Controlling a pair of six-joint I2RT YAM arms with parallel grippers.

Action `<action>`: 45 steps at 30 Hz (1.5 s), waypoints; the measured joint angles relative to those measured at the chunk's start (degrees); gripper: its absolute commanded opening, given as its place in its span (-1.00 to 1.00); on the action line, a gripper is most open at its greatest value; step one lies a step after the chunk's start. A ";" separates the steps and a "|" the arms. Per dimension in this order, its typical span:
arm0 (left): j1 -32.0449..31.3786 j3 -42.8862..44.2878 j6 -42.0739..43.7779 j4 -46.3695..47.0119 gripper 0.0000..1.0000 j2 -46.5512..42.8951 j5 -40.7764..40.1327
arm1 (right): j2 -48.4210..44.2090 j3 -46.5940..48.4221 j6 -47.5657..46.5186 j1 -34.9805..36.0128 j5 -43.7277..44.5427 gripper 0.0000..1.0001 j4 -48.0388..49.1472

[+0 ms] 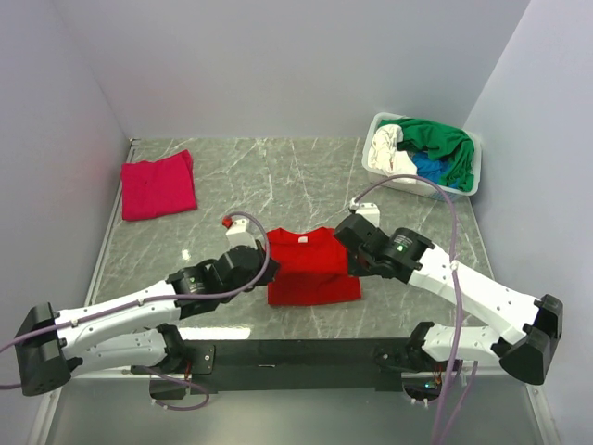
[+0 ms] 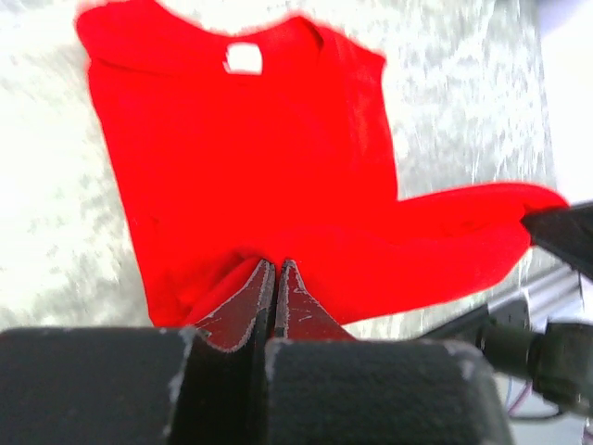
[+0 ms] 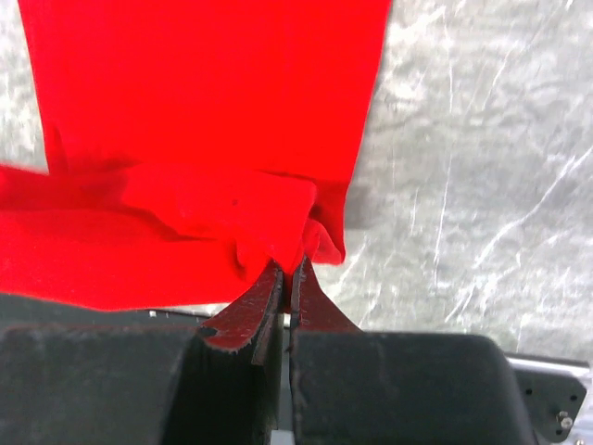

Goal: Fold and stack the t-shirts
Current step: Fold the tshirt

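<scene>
A bright red t-shirt (image 1: 310,269) lies on the marble-patterned table (image 1: 278,176), close to the near edge and between my two arms, its collar label (image 2: 244,57) facing up. My left gripper (image 2: 276,266) is closed on a pinch of cloth at the shirt's left edge. My right gripper (image 3: 289,269) is closed on a bunched fold at its right edge. To fold cleanly, I judge both hands should rise together, hold the cloth taut between them, lay it down square, and release only once it is flat. A folded magenta-pink t-shirt (image 1: 157,187) sits far left. The green, white and blue t-shirts (image 1: 435,139) fill a white basket (image 1: 389,182) far right.
</scene>
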 measured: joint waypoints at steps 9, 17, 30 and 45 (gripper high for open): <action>9.79 -0.94 4.57 7.50 -0.99 3.41 5.14 | 6.75 0.46 -5.01 -5.38 -0.33 -1.00 5.86; 13.51 -2.89 7.74 14.45 -0.99 12.35 9.75 | 13.11 0.44 -8.26 -9.46 -1.99 -1.00 11.32; 17.51 -3.82 8.66 21.18 -0.99 18.99 11.78 | 23.28 0.44 -11.26 -13.70 -3.96 -1.00 17.59; 20.28 -3.82 8.83 23.91 -0.99 20.59 11.56 | 26.69 2.34 -12.59 -15.08 -4.87 -1.00 19.47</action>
